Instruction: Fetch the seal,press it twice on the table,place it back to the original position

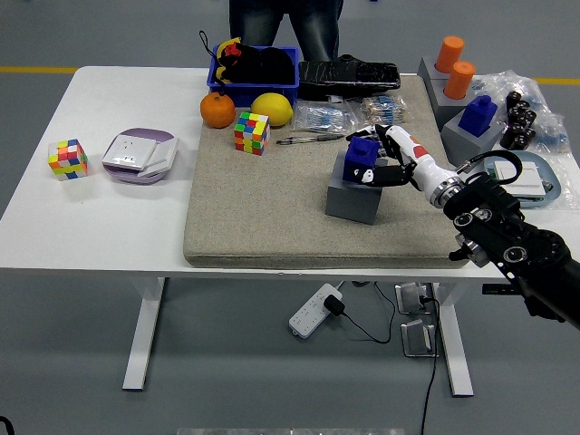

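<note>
The right hand (391, 163) has its fingers curled around the blue seal (362, 159), which sits on its grey block (353, 196) on the beige mat (272, 208). The seal looks small, rigid and light — probably smooth plastic, so a firm pinch on its upper body, not the base, seems safest. Just behind the fingers lie pens (308, 138) and plastic packets (326, 116); farther beyond them, a Rubik's cube (252, 132), lemon (272, 109) and orange (217, 110). The mat ahead of the fingers is bare — room for pressing.
</note>
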Robot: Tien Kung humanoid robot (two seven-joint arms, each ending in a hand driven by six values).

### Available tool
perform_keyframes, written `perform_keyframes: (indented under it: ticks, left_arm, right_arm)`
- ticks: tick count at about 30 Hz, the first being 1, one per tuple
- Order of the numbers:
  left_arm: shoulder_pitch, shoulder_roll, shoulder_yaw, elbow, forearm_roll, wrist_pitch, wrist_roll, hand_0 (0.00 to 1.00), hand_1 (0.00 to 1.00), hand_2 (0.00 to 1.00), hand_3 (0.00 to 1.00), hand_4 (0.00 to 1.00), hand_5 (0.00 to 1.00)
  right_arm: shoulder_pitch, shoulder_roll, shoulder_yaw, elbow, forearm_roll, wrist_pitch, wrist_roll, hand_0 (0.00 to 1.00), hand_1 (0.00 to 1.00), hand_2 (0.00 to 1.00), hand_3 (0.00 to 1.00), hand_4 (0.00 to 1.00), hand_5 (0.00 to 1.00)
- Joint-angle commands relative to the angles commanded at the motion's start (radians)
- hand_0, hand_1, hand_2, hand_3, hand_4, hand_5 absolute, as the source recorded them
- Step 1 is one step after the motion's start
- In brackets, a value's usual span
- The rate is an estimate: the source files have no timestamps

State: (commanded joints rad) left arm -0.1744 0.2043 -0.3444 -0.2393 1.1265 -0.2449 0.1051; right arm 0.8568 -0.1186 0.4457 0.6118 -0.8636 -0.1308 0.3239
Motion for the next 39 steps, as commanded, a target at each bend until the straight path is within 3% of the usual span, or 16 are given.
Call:
perform_keyframes:
  ticks: [7,8,13,14,19,20,25,26,37,38,39]
  left_arm:
    - [-0.002,0.003,0.004,0.000,-0.002,0.000,0.001,0.821,0.788,0.750,0.812,0.709,0.349]
    - [-0.002,0.003,0.004,0.000,-0.003,0.000,0.001,0.821,0.788,0.750,0.812,0.706,0.345]
    - [-0.001,0.003,0.005,-0.001,-0.001,-0.001,0.001,0.821,0.788,0.750,0.812,0.706,0.345]
    - [-0.001,0.003,0.006,-0.001,-0.001,-0.001,0.001,0.821,0.788,0.750,0.811,0.704,0.342]
    - [0.004,0.002,0.006,0.000,-0.002,-0.001,0.001,0.821,0.788,0.750,0.811,0.704,0.342]
    - [0.004,0.002,0.005,0.000,-0.002,-0.001,0.001,0.821,0.788,0.750,0.812,0.704,0.341]
    - [0.005,0.002,0.004,0.000,-0.002,-0.002,0.000,0.821,0.788,0.750,0.812,0.704,0.341]
    - [0.005,0.002,0.003,0.000,-0.002,-0.002,0.000,0.821,0.788,0.750,0.812,0.704,0.342]
    - [0.003,0.001,0.001,0.000,-0.005,-0.003,0.000,0.821,0.788,0.750,0.812,0.701,0.338]
    - [0.003,0.001,0.001,0.000,-0.005,-0.003,0.000,0.822,0.788,0.750,0.812,0.700,0.339]
    - [0.003,0.001,0.001,0.000,-0.005,-0.003,0.000,0.822,0.788,0.750,0.812,0.700,0.339]
  right_arm:
    - [0.002,0.001,-0.007,-0.010,0.007,0.005,-0.015,0.525,0.371,0.391,0.405,0.683,0.002]
    - [0.003,0.002,-0.008,-0.012,0.009,0.007,-0.017,0.554,0.469,0.495,0.529,0.746,0.002]
    - [0.002,0.006,-0.012,-0.015,0.010,0.018,-0.021,0.554,0.469,0.495,0.529,0.746,0.002]
    - [0.002,0.006,-0.012,-0.015,0.010,0.018,-0.020,0.713,0.651,0.654,0.701,0.916,0.002]
    - [0.001,0.004,-0.011,-0.008,0.007,0.013,-0.015,0.713,0.651,0.654,0.701,0.916,0.002]
    - [0.001,0.004,-0.010,-0.007,0.007,0.010,-0.013,0.691,0.561,0.577,0.690,0.923,0.002]
    - [0.003,0.002,-0.004,0.001,-0.003,-0.010,-0.007,0.691,0.561,0.577,0.690,0.923,0.002]
    - [0.004,0.002,-0.003,0.001,-0.004,-0.011,-0.006,0.482,0.274,0.329,0.600,0.788,0.002]
    - [0.009,0.003,-0.001,-0.001,0.001,-0.008,-0.007,0.493,0.329,0.379,0.598,0.826,0.002]
    - [0.009,0.003,-0.001,-0.001,0.001,-0.006,-0.007,0.542,0.476,0.511,0.609,0.825,0.002]
    - [0.009,0.003,0.000,-0.001,0.002,-0.005,-0.007,0.542,0.476,0.511,0.609,0.825,0.002]
